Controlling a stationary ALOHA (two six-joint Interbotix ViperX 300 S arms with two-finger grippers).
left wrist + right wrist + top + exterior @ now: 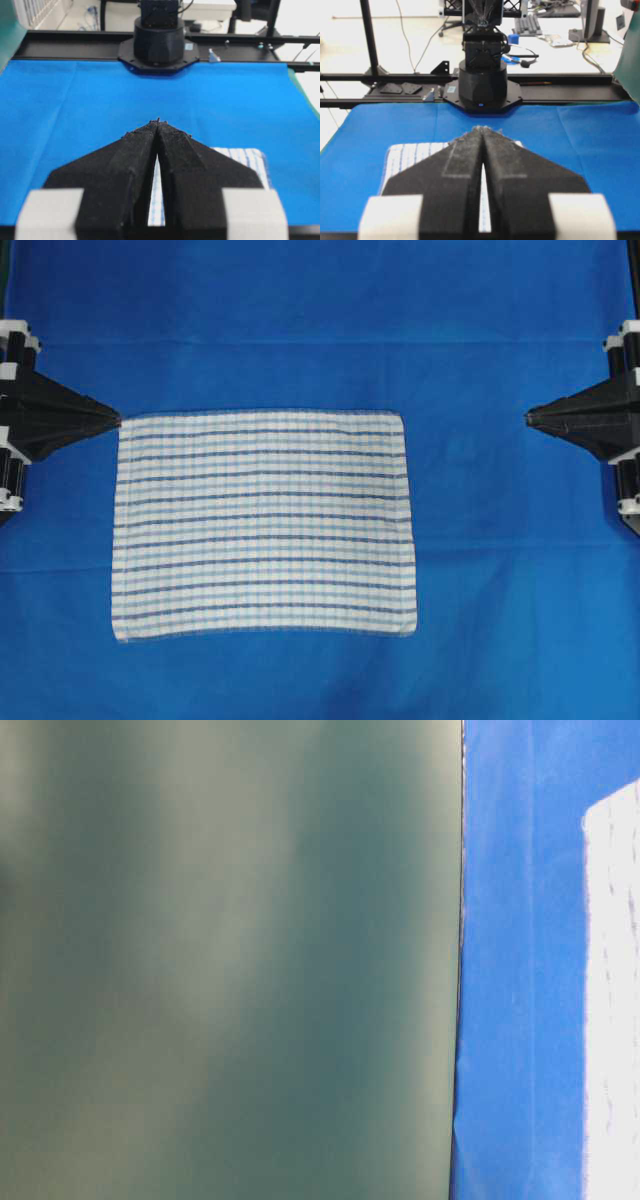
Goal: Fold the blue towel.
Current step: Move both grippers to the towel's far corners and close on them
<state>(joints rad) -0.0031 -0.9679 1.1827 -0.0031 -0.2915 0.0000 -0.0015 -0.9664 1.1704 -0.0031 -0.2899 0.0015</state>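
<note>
Towel [263, 525] lies flat and unfolded on the blue table cloth [500, 390] — left gripper [117, 421] at its far corner, right gripper [529, 417] well apart — both claws pinched closed, empty.

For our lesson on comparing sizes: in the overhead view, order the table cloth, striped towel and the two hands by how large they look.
1. Blue table cloth
2. Striped towel
3. Left hand and right hand: they look alike, both cut off by the frame edges.
</note>
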